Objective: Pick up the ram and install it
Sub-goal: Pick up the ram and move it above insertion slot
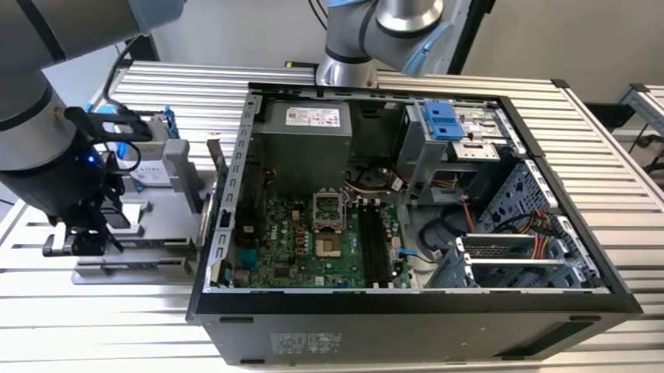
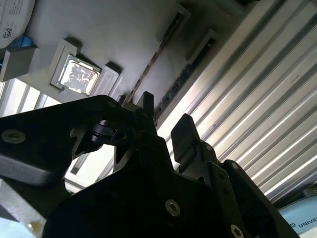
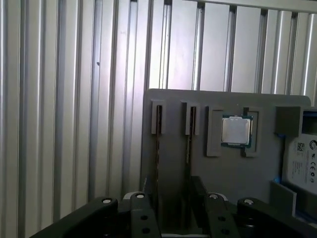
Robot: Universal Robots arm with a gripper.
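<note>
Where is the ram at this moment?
In the second wrist view the ram stands on edge in the grey holder, in the slot farther from the processor, just ahead of the gripper.

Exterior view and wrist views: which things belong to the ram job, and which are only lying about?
For the job:
- ram, standing in the grey holder
- black slots on the motherboard
- claw, open

Lying about:
- processor chip
- hard drive
- brownish-edged card
</note>
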